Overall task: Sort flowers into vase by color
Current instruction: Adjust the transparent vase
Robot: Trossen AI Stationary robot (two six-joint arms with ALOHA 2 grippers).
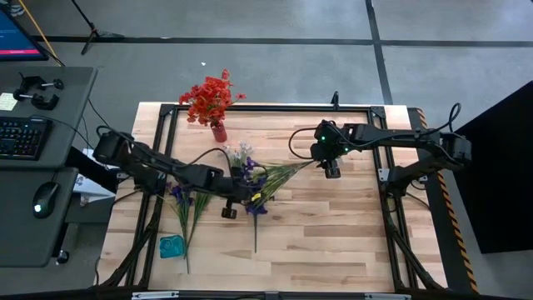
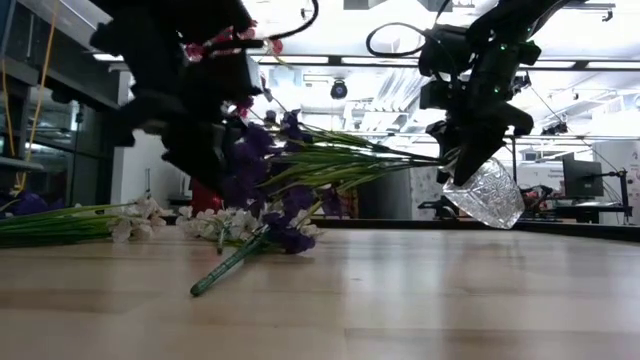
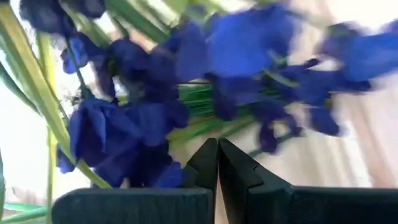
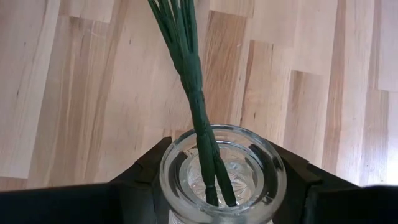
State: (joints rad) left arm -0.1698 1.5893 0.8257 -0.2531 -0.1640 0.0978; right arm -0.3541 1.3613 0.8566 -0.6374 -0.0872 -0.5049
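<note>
Above wooden table (image 1: 333, 242), right tool (image 4: 221, 186) around stem-filled glass vase (image 4: 222, 163).

place: lab | evidence: keyboard (image 1: 18, 137), mouse (image 1: 44, 198) (side desk (image 1: 58, 92))

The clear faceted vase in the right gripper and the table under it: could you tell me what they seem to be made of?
The clear faceted vase, clamped in the right gripper, looks like cut glass or clear plastic: see-through, thick glossy rim, sparkling facets. The pale wooden table looks like butcher-block wood with a matte finish: joined planks, visible grain.
</note>
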